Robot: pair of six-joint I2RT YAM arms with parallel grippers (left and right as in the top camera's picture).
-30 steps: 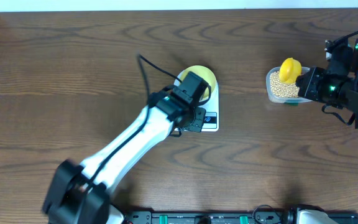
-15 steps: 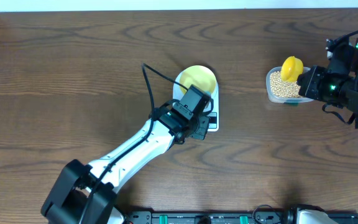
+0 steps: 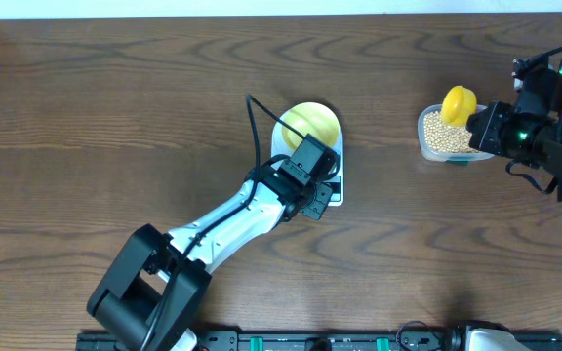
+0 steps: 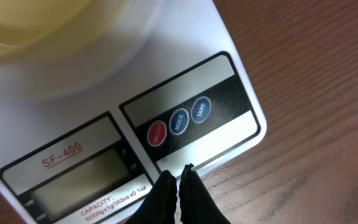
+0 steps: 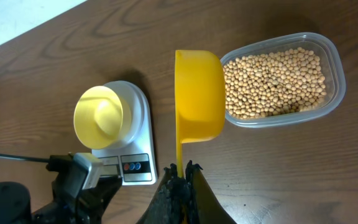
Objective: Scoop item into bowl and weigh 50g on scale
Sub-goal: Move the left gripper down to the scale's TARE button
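Bowl (image 3: 312, 121) sits empty on the platform of the scale (image 4: 191, 43), mid-scene; beans (image 5: 272, 81) lie in the clear container (image 5: 337, 62) well to the right. Left gripper (image 4: 178, 177) is closed on nothing, tips at the scale's near edge, just below its buttons (image 4: 179, 119). Right gripper (image 5: 182, 169) is clamped on the handle of the yellow scoop (image 5: 199, 93), held over one end of the container.

White left arm (image 3: 224, 216), black cable (image 3: 255, 127); black right arm (image 3: 544, 127).
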